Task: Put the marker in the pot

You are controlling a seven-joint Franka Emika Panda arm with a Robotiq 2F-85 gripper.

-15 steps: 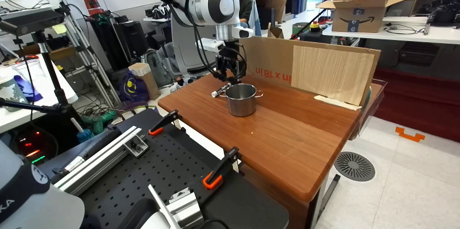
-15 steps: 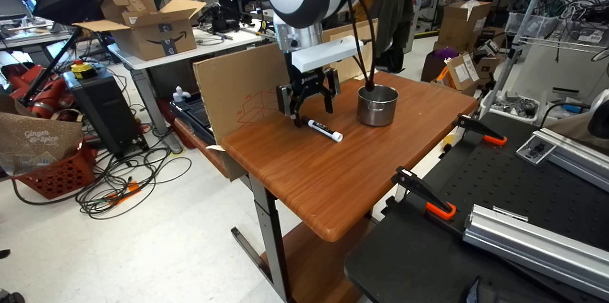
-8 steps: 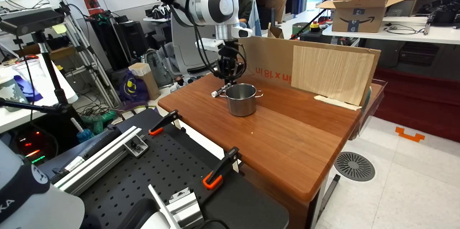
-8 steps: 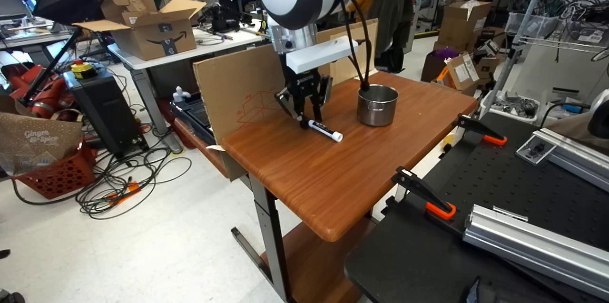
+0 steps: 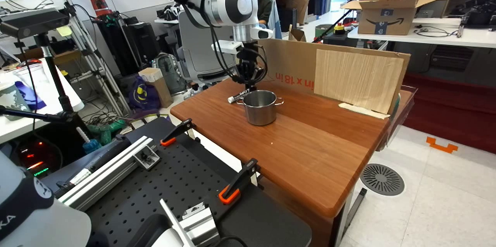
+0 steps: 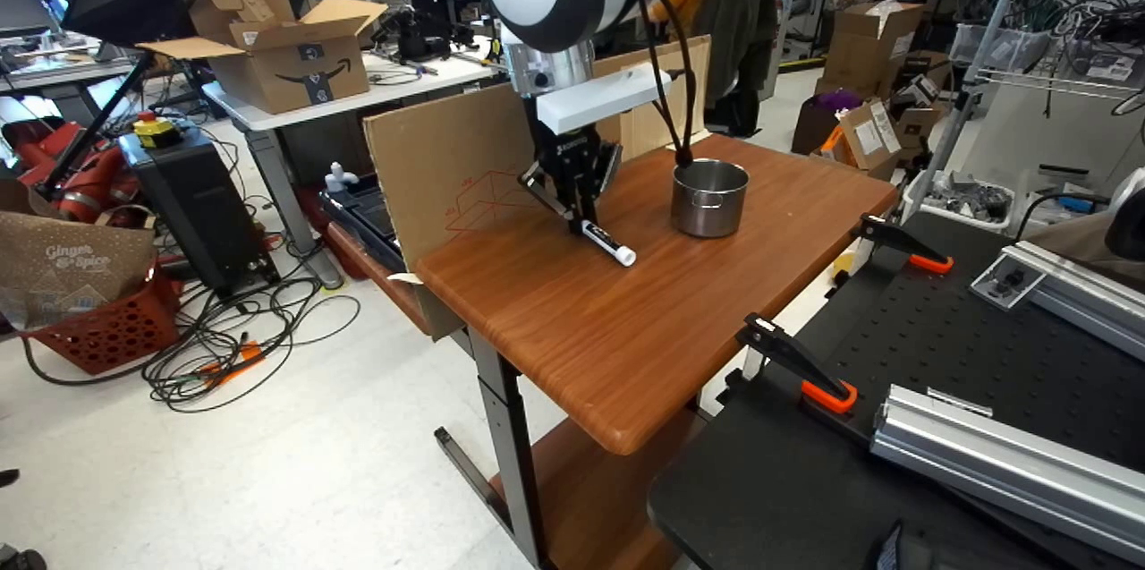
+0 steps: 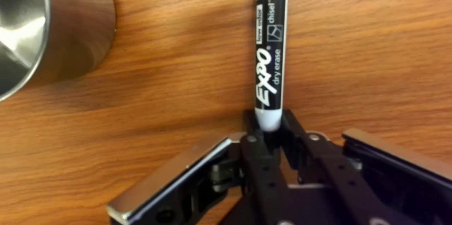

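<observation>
Pinching the marker (image 7: pixel 270 55) by one white end in the gripper (image 7: pixel 269 120), showing EXPO lettering, beside the steel pot (image 6: pixel 710 217), low over the wooden table (image 6: pixel 590 337)

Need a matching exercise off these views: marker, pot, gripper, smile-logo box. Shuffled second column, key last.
Column 1
1. marker
2. pot
3. gripper
4. smile-logo box

Column 2
A. jaws closed on something slim
B. on the white table
C. white, with a black label
D. silvery, upright on the brown table

Pairs: 1-C; 2-D; 3-A; 4-B
</observation>
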